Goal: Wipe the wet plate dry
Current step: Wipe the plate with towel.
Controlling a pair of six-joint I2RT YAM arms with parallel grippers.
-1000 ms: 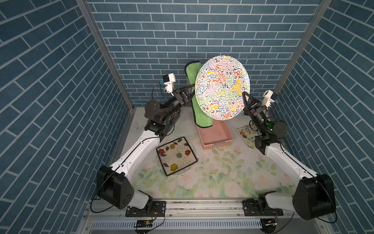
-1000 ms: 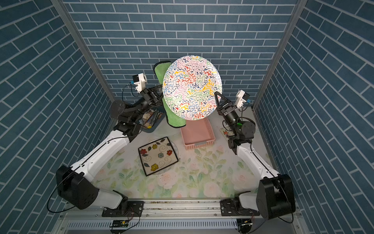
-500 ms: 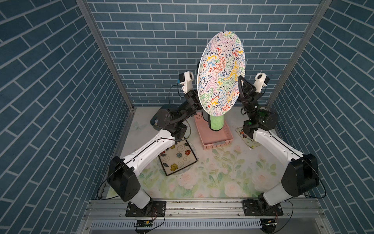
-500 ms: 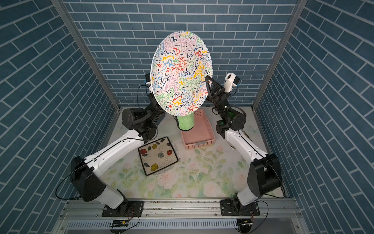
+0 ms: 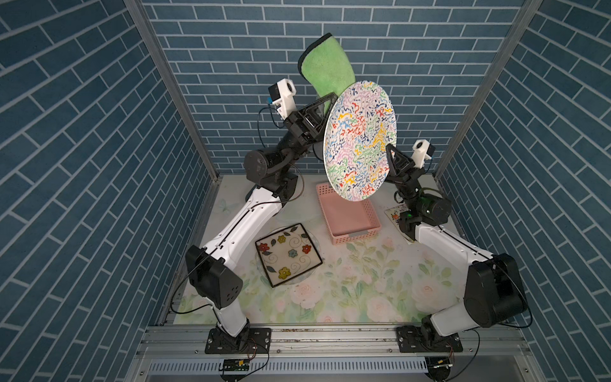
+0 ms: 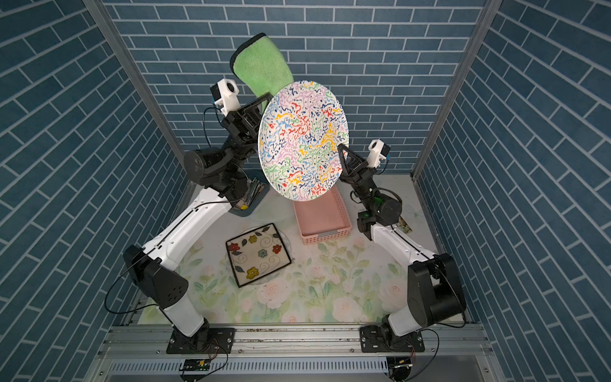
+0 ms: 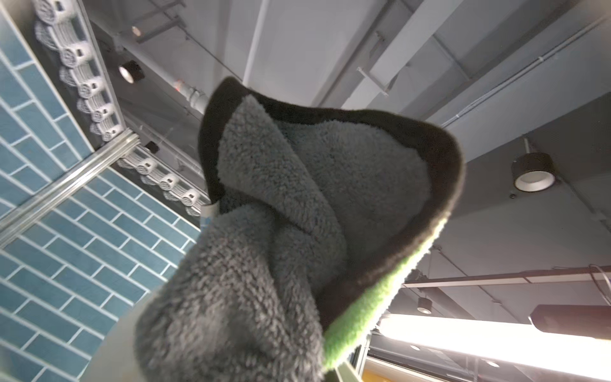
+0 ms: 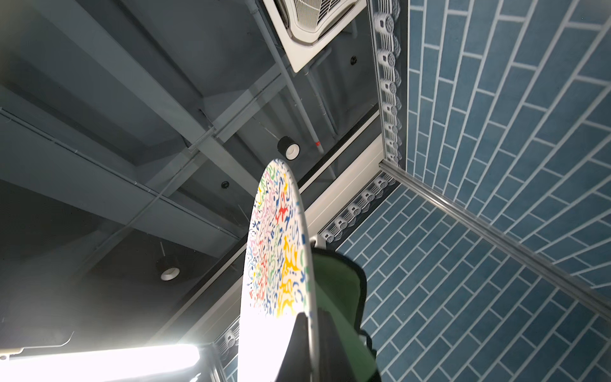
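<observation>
plate [image 5: 360, 142] on edge, rim clamped in right gripper [image 5: 391, 148]; left gripper [image 5: 327, 99] pinches cloth [image 5: 322, 66] behind

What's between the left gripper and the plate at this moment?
The green cloth, clamped in the left gripper, behind the plate; shown in both top views.

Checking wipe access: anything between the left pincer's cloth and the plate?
Nothing visible. The green cloth in the left pincer sits right behind the plate; the right pincer grips its rim. Whether cloth and plate touch cannot be told.
</observation>
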